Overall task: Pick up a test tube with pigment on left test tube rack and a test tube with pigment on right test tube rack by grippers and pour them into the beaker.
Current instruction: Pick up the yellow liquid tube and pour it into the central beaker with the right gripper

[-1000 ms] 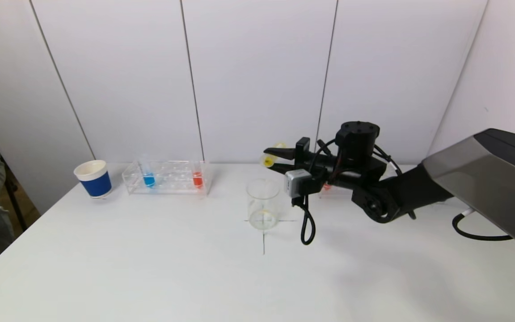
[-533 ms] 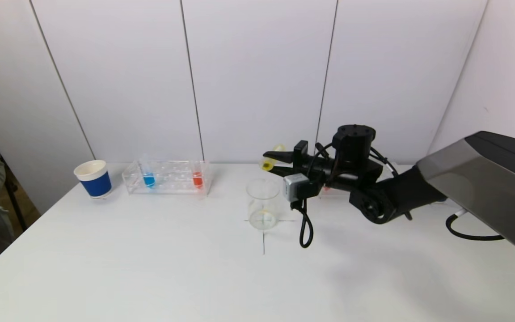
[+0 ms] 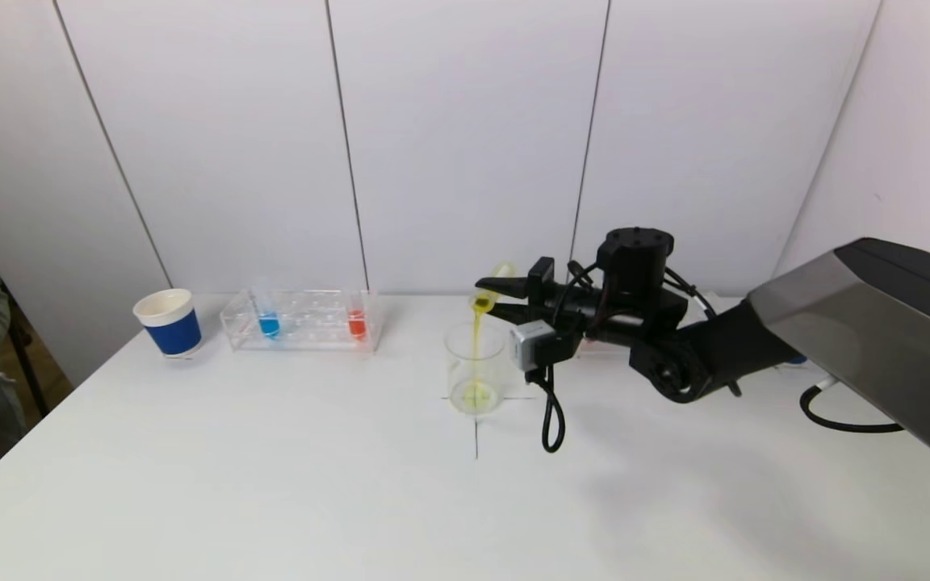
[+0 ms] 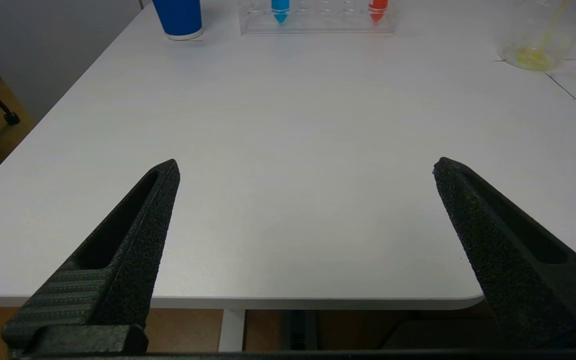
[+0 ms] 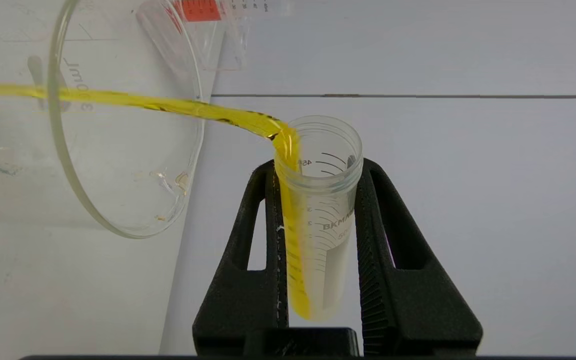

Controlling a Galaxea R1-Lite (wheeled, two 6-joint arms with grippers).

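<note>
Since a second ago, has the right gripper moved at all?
Yes. The right gripper, shut on the yellow test tube, has sunk slightly and tipped further, staying above the beaker; yellow liquid now streams in.

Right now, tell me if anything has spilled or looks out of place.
Nothing stands out. The right claw holds the tilted test tube, and the yellow stream lands inside the beaker, with no yellow seen on the table. The left claw is open near the table's front edge.
</note>
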